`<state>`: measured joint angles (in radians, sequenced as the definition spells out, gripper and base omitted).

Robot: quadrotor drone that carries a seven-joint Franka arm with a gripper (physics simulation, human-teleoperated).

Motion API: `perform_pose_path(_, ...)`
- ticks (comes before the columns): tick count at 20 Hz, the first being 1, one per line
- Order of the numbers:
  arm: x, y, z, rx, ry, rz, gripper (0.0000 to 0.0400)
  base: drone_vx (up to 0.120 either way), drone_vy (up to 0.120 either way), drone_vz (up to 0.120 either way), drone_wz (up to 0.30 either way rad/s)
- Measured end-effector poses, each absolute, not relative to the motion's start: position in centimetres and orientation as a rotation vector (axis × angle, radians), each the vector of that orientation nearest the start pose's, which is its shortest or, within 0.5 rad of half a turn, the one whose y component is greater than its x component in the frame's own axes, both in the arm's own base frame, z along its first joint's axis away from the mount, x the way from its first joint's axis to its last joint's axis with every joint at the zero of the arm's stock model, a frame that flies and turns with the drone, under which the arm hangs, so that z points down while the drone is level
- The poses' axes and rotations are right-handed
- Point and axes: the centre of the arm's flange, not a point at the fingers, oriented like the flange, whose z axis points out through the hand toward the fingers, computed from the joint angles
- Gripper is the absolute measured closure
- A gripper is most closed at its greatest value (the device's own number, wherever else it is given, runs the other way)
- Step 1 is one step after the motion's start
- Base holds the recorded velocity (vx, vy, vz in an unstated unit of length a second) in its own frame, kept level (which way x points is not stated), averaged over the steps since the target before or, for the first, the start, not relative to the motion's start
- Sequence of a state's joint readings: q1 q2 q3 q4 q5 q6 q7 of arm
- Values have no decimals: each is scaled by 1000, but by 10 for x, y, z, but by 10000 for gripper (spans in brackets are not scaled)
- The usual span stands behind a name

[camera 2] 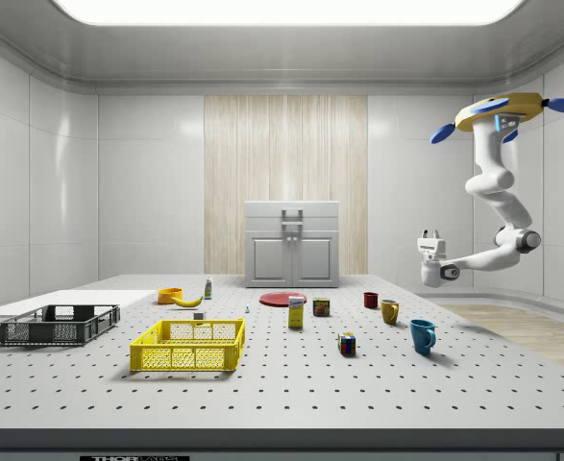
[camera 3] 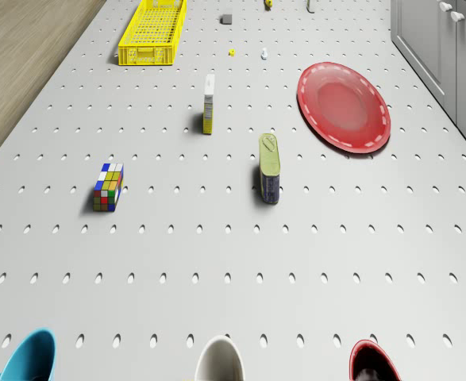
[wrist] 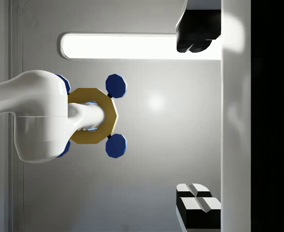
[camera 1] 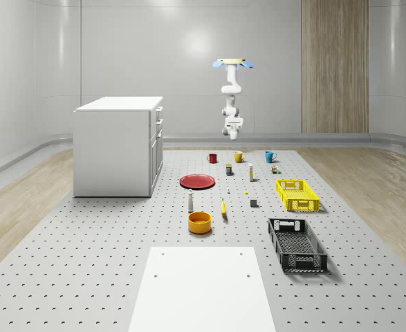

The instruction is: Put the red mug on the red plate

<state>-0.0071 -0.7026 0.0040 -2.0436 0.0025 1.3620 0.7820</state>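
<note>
In the whole-scene view the red plate (camera 1: pixel 197 181) lies nearest on the pegboard table (camera 1: pixel 120 277), and the red mug (camera 1: pixel 212 158) stands just beyond it at about one o'clock, apart from it. The gripper (camera 1: pixel 233 130) hangs in the air above and beyond the mug, at roughly one o'clock from it, well clear. Its fingers stand apart, holding nothing. The drone (camera 1: pixel 232 63) hovers high over the table's far edge

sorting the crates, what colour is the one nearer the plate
Yellow. The crate nearer the red plate shows best in the side view.
</note>
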Motion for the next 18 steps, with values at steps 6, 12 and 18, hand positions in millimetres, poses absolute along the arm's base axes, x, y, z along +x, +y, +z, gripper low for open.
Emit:
perform_pose_path(6,304,0,691,-2894,1199,-37,0,120,-120,0,0)
perform_pose_path(12,303,0,691,-2893,1198,-44,0,120,-120,0,0)
perform_pose_path(18,303,0,691,-2894,1199,-53,0,120,-120,0,0)
